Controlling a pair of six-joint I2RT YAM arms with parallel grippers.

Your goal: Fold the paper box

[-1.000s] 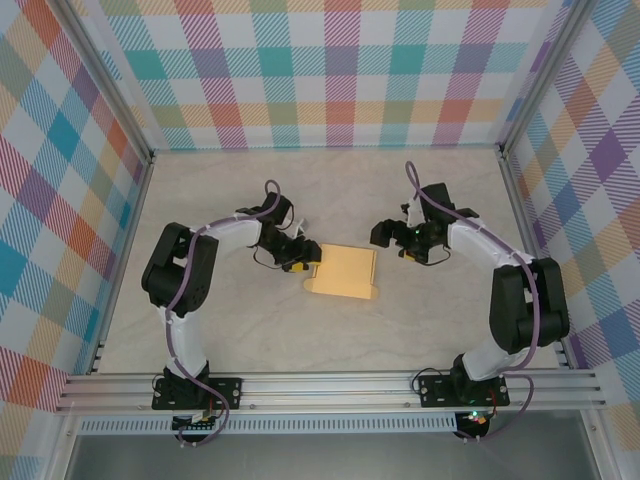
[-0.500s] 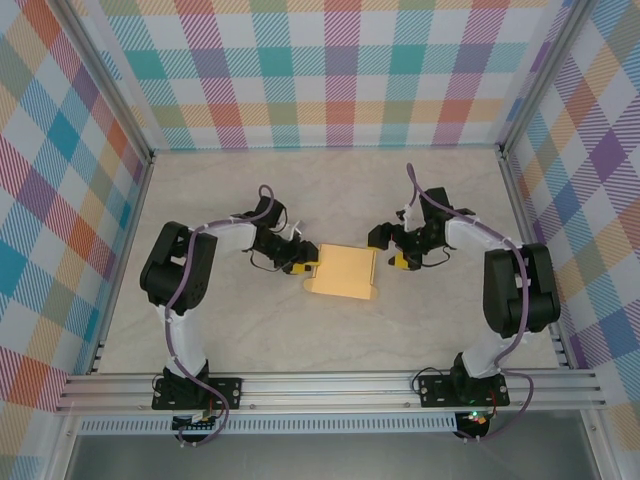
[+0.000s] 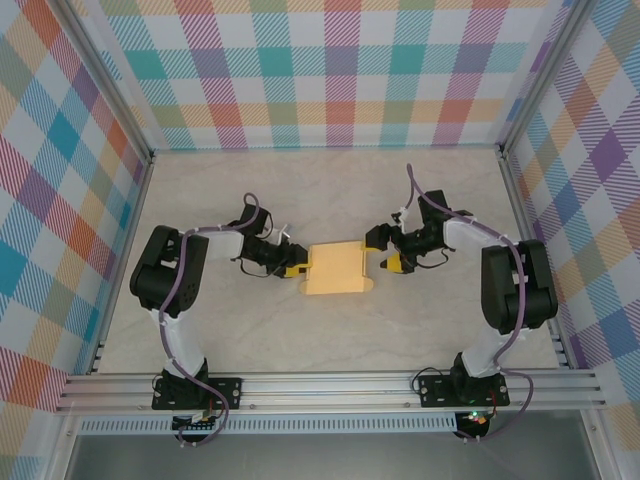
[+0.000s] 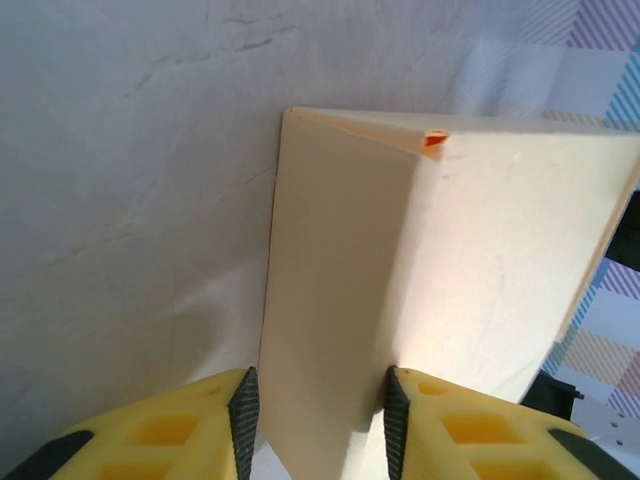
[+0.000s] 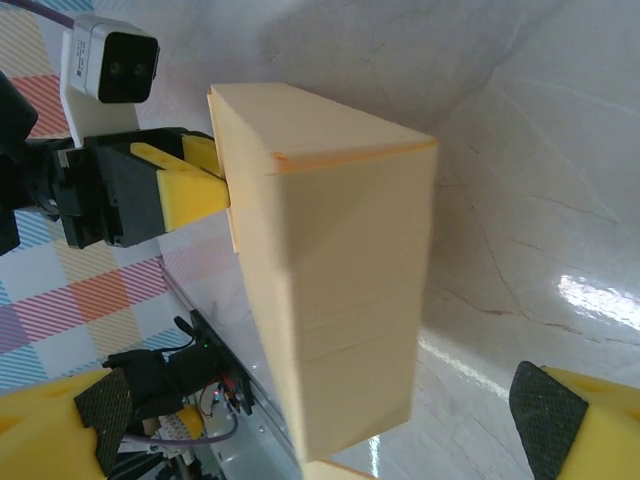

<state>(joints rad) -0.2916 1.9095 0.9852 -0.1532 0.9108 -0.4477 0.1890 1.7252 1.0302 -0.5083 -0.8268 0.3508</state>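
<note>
The paper box (image 3: 338, 268) is yellow-orange card, standing as a small rectangular box on the table's middle. My left gripper (image 3: 297, 268) is at its left end. In the left wrist view the pads (image 4: 243, 420) straddle a narrow panel of the paper box (image 4: 330, 300): the right pad touches the fold and a sliver of gap shows at the left pad. My right gripper (image 3: 385, 257) is at the box's right end, jaws wide open. In the right wrist view the paper box (image 5: 340, 260) stands between its spread fingertips (image 5: 545, 405) without touching them. The left gripper's yellow finger (image 5: 190, 190) shows at the far end.
The pale marble tabletop (image 3: 250, 340) is walled by plaid panels with metal posts (image 3: 520, 200). An aluminium rail (image 3: 330, 390) carries both arm bases along the near edge. The left wrist's camera (image 5: 110, 55) is in the right wrist view.
The left jaws have narrowed around the box's left end. The right gripper came in to the box's right end, and the box now stands squarer and a little shorter left to right.
</note>
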